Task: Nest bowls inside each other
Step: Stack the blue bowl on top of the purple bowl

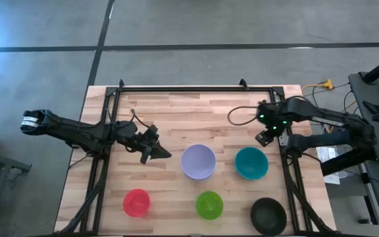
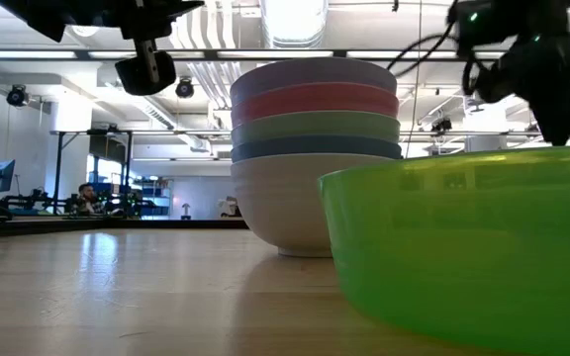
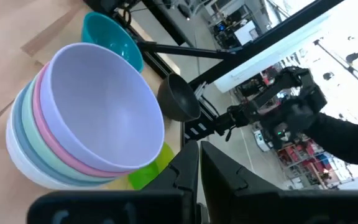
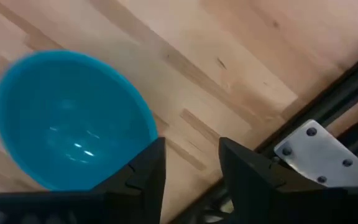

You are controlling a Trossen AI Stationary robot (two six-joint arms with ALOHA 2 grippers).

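I see a stack of 5 nested bowls (image 1: 198, 162) near the middle of the surface (image 1: 176, 112); a single bowl (image 1: 251, 163) sits just to its right; 3 more bowls line the near edge, 1 at the left (image 1: 137, 202), 1 at the centre (image 1: 209, 205), 1 at the right (image 1: 268, 214); the left gripper (image 1: 158, 154) hangs left of the stack; the right gripper (image 1: 264, 137) hangs behind the single bowl.

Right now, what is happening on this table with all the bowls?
Five bowls are already nested in one stack, lavender on top. The teal bowl, red bowl, green bowl and black bowl sit loose. The left gripper, shut and empty, is beside the stack. The right gripper, open, is near the teal bowl.
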